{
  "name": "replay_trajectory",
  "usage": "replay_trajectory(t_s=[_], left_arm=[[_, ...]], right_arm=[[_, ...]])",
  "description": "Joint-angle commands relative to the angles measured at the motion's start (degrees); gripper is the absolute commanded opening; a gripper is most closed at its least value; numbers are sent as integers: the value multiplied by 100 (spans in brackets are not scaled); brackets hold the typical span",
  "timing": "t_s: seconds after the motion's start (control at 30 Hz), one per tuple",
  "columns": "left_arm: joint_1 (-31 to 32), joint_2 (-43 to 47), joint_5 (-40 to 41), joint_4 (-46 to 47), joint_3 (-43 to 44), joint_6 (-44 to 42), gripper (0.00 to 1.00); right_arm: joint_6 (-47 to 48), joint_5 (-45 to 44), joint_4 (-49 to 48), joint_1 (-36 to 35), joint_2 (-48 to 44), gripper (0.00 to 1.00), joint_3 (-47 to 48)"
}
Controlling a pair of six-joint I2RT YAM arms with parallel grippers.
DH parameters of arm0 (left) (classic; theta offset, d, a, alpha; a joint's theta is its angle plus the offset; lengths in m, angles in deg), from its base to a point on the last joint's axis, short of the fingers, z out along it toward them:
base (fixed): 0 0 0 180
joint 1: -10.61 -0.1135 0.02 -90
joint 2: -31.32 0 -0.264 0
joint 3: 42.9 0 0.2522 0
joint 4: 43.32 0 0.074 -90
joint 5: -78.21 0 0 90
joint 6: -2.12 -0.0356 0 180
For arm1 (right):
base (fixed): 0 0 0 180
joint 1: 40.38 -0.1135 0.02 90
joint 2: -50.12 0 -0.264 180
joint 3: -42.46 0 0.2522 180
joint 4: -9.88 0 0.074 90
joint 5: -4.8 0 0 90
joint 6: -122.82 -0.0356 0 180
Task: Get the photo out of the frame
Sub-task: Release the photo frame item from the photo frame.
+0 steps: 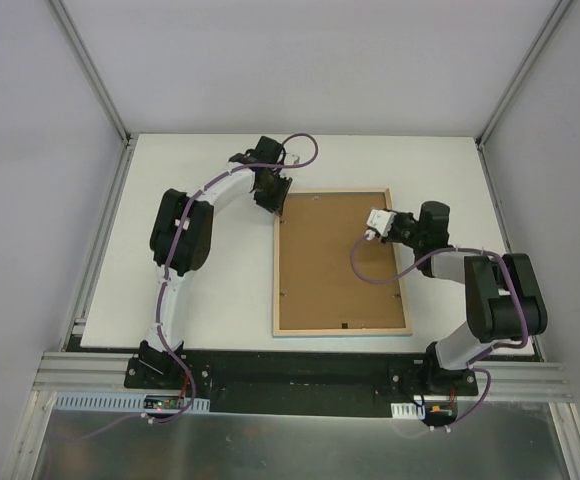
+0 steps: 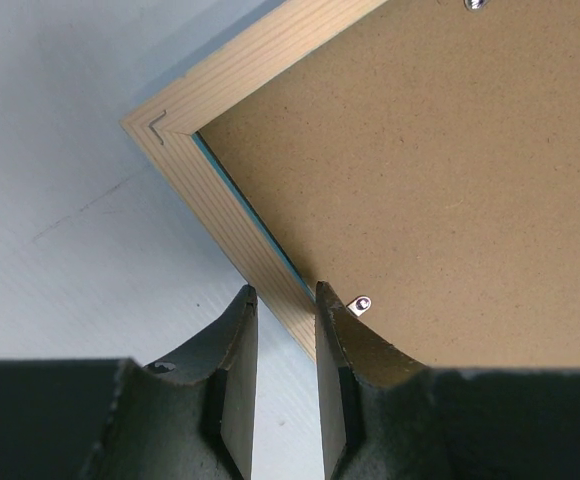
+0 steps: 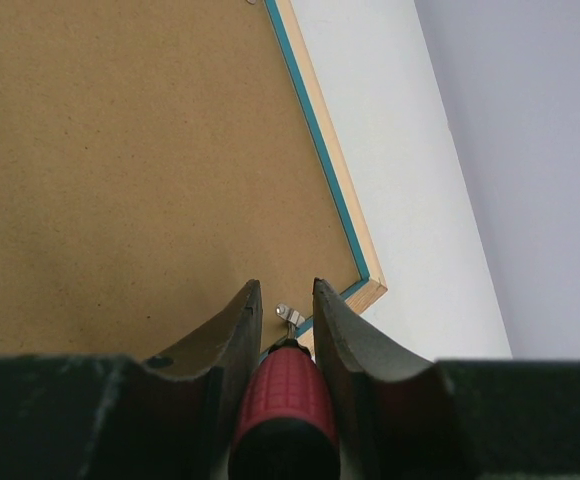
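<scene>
The frame (image 1: 342, 262) lies face down on the white table, brown back panel up, rimmed in pale wood. The photo is hidden under the panel. My left gripper (image 1: 273, 203) is at the frame's far left corner. In the left wrist view its jaws (image 2: 284, 290) stand a little apart and straddle the wooden rim (image 2: 225, 190), pinching it. My right gripper (image 1: 378, 228) is near the far right corner, shut on a red-handled screwdriver (image 3: 285, 390). The screwdriver's tip points at a small metal clip (image 3: 290, 316) on the panel's edge.
Another metal clip (image 2: 360, 304) sits on the panel beside my left fingers. The table's right edge (image 3: 460, 230) and a grey wall run close past the frame. White table (image 1: 200, 290) lies to the left of the frame.
</scene>
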Motion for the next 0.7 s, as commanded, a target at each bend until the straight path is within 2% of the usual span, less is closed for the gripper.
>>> replay_trajectory(t_s=[0.0, 0.3, 0.53, 0.67], left_arm=[[151, 47, -91, -325, -229, -543, 0], [256, 56, 84, -360, -221, -727, 0], [362, 39, 120, -413, -212, -929, 0], [397, 30, 85, -439, -256, -1026, 0]], right_arm=[[325, -265, -720, -116, 285, 0, -182], [1335, -265, -406, -169, 435, 0, -253], [2390, 42, 587, -125, 470, 0, -34], [2567, 244, 965, -125, 497, 0, 124]])
